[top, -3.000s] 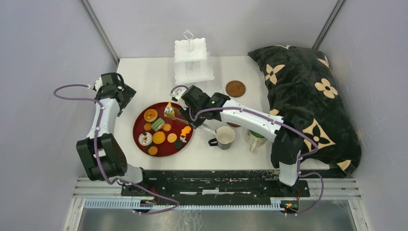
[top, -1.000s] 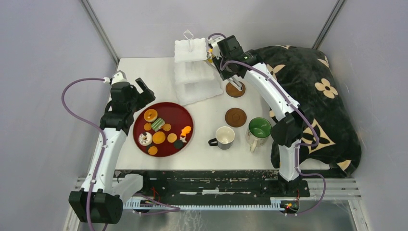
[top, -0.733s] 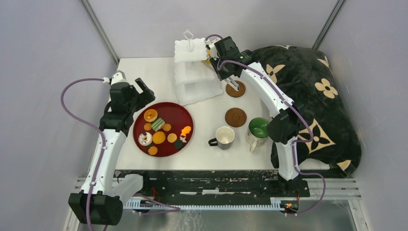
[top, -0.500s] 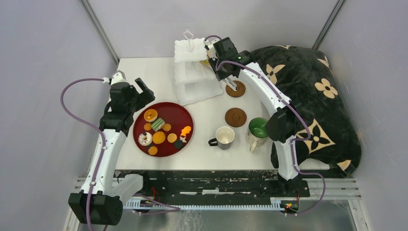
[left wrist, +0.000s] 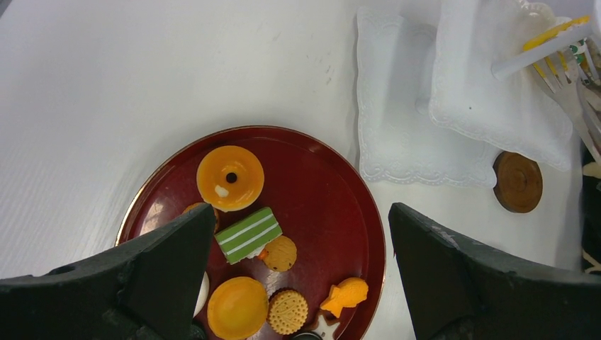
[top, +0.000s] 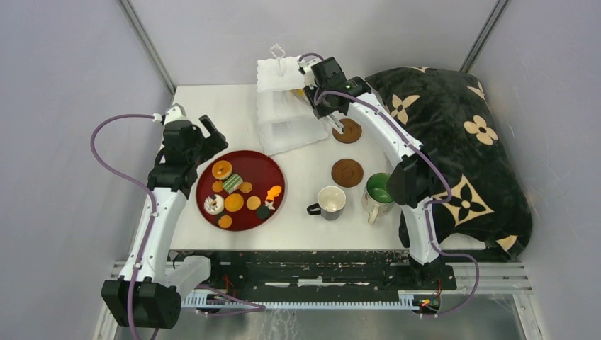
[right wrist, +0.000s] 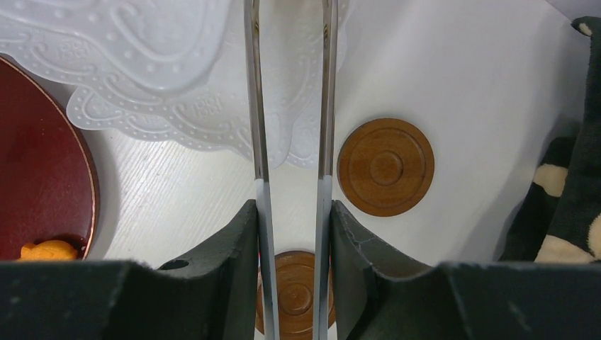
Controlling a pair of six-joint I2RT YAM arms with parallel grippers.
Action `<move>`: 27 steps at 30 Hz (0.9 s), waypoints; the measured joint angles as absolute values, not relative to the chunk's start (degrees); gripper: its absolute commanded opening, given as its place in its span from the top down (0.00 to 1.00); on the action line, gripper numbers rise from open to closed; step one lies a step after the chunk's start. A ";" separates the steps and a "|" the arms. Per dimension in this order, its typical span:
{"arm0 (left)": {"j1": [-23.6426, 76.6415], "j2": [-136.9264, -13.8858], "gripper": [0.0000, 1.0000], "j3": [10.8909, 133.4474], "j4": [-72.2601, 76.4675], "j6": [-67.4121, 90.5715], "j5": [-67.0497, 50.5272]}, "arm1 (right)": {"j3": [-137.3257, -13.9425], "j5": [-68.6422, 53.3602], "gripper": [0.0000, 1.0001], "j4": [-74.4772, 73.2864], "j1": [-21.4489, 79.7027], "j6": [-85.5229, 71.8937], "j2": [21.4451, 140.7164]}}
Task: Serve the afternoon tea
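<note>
A black flowered cushion fills the right side of the white table. At the far middle stands the white 3-tier stand. Near and left of it lies the dark red tray, which carries most of the sweets.

The right gripper reaches to the stand's right side. Its fingers are pressed in on the 2 arms of the metal tongs, which sit slightly apart. A yellow-and-green sweet shows at the tong tips over the middle tier, under the top one; I cannot tell whether it is pinched or resting. The left gripper hangs over the tray's far-left edge, spread wide and holding nothing.

At the near right, a white mug and a green-lined mug stand directly on the table. 1 brown coaster lies just right of the stand's base; the other coaster lies bare between it and the mugs.

On the tray, a large orange disc sits just far of the green striped cake.
</note>
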State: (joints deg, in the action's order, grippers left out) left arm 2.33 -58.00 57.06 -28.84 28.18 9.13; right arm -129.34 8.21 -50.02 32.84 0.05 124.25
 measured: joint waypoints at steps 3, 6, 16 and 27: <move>2.33 -58.06 0.01 57.06 -29.06 28.18 9.26 | -129.01 7.46 0.81 -49.74 32.84 -0.38 124.36; 2.33 -58.06 0.01 57.06 -29.28 28.18 9.63 | -128.22 6.68 0.79 -48.84 32.84 -0.80 124.36; 2.33 -57.60 0.01 57.06 -29.93 28.18 10.11 | -126.15 4.95 0.53 -47.62 32.84 -1.28 124.33; 2.33 -56.86 0.01 57.06 -30.02 28.18 10.09 | -122.80 4.93 0.48 -46.06 32.84 -1.48 122.39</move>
